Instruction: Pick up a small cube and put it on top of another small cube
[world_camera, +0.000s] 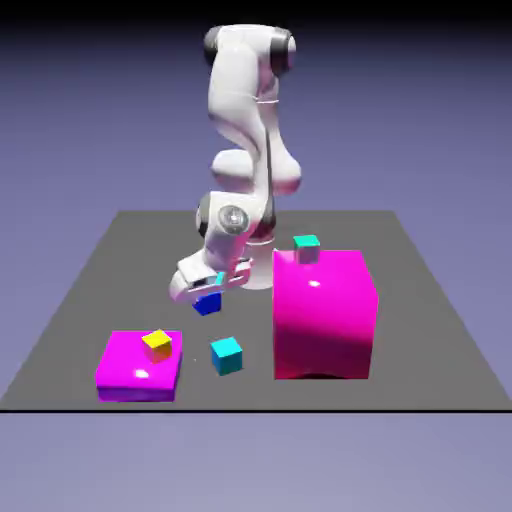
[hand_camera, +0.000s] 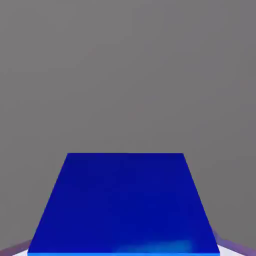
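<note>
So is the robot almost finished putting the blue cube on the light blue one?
About halfway, it seems. Done: the gripper appears to have the dark blue cube, which fills the bottom of the hand view and looks lifted off the table. In hand: carrying it. Left: the cyan cube sits alone nearer the camera with nothing on top, so the blue one must be moved over it and set down.

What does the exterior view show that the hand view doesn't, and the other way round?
Only the exterior view shows the arm, the cyan cube, the yellow cube on the flat magenta block, and the teal-green cube on the tall magenta block. Only the hand view shows the blue cube's face large, hiding the fingertips. Both show the blue cube at the gripper and the grey table.
</note>
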